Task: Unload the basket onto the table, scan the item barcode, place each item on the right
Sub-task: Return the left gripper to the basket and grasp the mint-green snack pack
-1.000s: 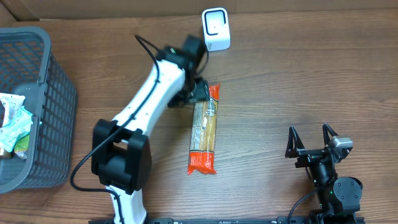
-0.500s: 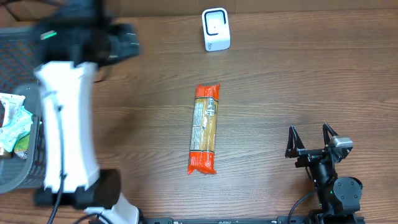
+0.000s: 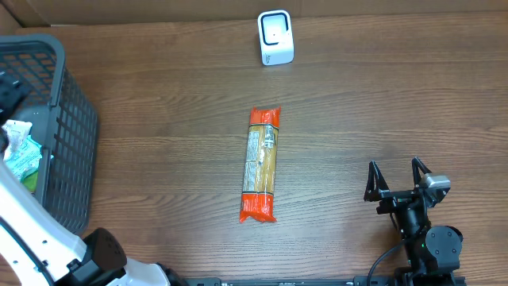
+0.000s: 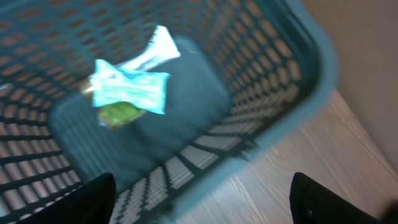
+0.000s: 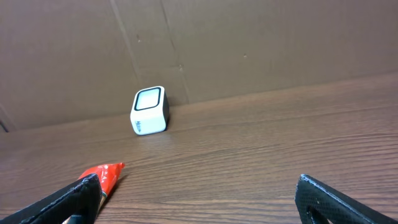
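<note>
Overhead: whole pasta pack (image 3: 261,163); R wrist: red tip.

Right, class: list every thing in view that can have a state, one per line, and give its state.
pasta packet: lying flat on the table, not held
scanner: upright, nothing in front of it
basket: upright, holds items
wrapped snack: lying inside the basket
left gripper: open, empty, above the basket
right gripper: open, empty
</note>
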Controlling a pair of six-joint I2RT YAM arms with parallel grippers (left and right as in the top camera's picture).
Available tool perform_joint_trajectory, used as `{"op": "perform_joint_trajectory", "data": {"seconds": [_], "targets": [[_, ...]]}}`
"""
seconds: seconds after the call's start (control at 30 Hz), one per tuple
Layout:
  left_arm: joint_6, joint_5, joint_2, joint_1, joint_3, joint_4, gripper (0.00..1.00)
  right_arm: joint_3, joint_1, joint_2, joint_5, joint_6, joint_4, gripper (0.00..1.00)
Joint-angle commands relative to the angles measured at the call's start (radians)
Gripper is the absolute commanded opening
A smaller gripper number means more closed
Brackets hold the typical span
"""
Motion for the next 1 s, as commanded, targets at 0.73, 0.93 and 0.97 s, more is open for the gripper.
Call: {"op": "perform_joint_trajectory", "data": {"seconds": [0.73,0.93,0.97], "targets": [[0.339,-0.119,0.39,0.104,-0.021,0.047,0.7,-0.009,0.006,-0.007,0.01,-0.001,0.007,1.0],[0.39,-0.119,0.442,0.104,-0.023,0.047,0.71,-0.009,0.006,-0.007,0.01,-0.001,0.007,1.0],[0.404,-0.119,0.45,0.104,-0.023,0.048,0.73,-0.009,0.006,-0.007,0.01,-0.001,0.007,1.0]]}}
